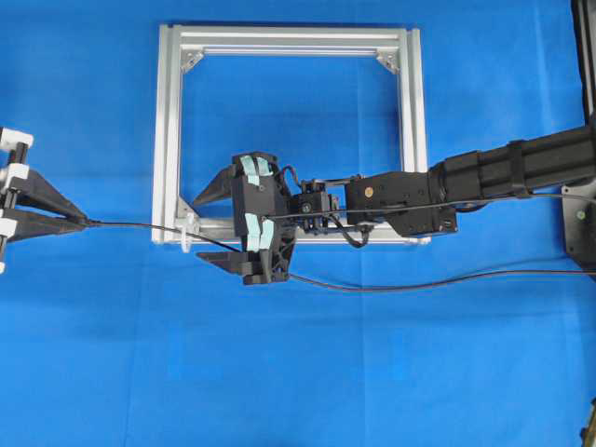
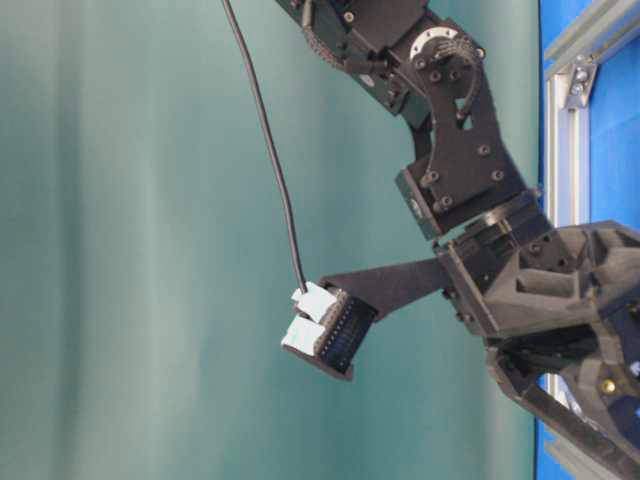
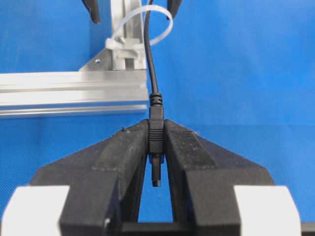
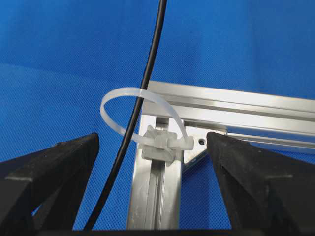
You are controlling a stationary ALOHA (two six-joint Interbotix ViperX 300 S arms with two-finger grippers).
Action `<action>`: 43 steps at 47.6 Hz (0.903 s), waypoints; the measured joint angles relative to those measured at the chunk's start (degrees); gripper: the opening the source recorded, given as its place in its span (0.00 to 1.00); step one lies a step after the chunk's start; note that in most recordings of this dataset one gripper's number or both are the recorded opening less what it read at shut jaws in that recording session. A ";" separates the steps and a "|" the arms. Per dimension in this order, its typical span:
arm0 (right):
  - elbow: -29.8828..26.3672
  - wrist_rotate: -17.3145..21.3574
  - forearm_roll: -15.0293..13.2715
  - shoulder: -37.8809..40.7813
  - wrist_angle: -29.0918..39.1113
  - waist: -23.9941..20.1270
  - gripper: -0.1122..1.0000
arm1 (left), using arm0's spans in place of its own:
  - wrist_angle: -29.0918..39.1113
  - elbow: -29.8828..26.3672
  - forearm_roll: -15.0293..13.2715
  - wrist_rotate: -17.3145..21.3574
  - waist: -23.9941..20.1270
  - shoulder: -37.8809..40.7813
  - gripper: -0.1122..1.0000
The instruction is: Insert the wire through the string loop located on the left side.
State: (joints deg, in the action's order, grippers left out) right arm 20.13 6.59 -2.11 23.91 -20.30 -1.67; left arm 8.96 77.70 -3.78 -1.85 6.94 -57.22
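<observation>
A silver frame point(image 1: 168, 140) lies flat on the blue cloth point(image 1: 93, 354), an open square with brackets in its far corners. The right arm point(image 1: 503, 172) reaches across the frame's near rail from the right, and its bulk covers much of that rail in the overhead view. Behind the table-level view hangs a plain teal backdrop point(image 2: 120, 250).

The left gripper point(image 1: 86, 222) sits at the left edge of the overhead view, its jaws clenched on the plug point(image 3: 156, 135) at the wire's end; the left wrist view shows the plug pinched between the two pads, its tip poking back into the gap behind them. The right gripper point(image 1: 210, 228) stands spread wide and grasps nothing, one finger point(image 1: 212, 189) over the frame's opening and the other just outside the near rail, with the frame's near-left corner between them.

The loop point(image 4: 140, 115) (a whitish strap, really) rises from a small mount point(image 4: 165, 145) on that corner. The wire point(image 1: 130, 226) runs from the left gripper to the corner, passes through the loop as both wrist views show it, goes on between the right gripper's open fingers without touching them, and trails off right across the cloth. The loop lies near the right gripper's fingertips and well apart from the left gripper.
</observation>
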 measured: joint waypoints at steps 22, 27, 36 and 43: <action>-0.18 0.00 0.00 0.00 0.00 0.00 0.95 | -0.26 0.00 0.09 -0.44 0.00 0.09 0.74; -0.26 -0.09 0.00 0.00 0.00 0.00 0.94 | -0.35 0.00 0.00 -0.44 -0.09 0.00 0.72; -0.18 0.00 0.00 -2.37 0.44 0.00 0.95 | -3.08 -0.26 0.09 -0.26 -0.18 -2.37 0.72; -0.18 0.00 0.00 -6.42 1.49 0.00 0.94 | -5.36 -0.88 0.00 -0.09 -0.26 -4.92 0.72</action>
State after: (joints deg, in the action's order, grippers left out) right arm 19.95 6.59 -2.11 17.49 -18.81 -1.67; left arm 3.60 76.82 -3.78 -1.93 6.68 -62.14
